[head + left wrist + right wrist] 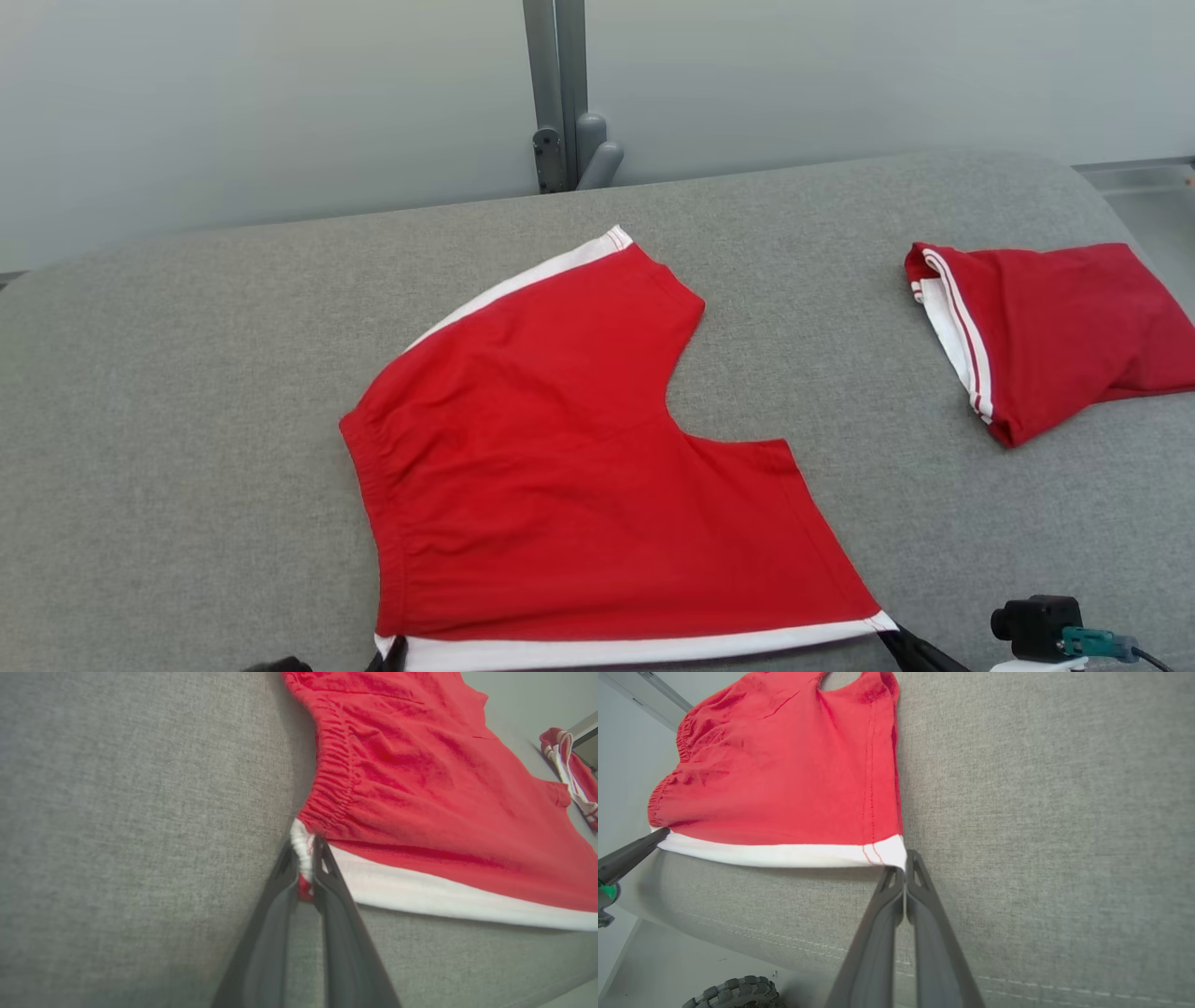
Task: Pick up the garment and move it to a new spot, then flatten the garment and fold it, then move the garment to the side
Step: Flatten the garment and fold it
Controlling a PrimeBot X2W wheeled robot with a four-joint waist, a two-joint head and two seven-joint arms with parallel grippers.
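The red shorts (pixel 579 467) lie flat on the grey worktop (pixel 187 420). Jaws of the left gripper (pixel 306 851) and the right gripper (pixel 905 863) each pinch 1 corner of their white band (pixel 635 651).

Head view's right edge cuts the folded garment (pixel 1055 336); its bottom edge crops left pincer (pixel 392 651) and right pincer (pixel 894 638).

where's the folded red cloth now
Head view: the folded red cloth with white trim lies on the right of the grey fabric table, apart from the spread red shorts.
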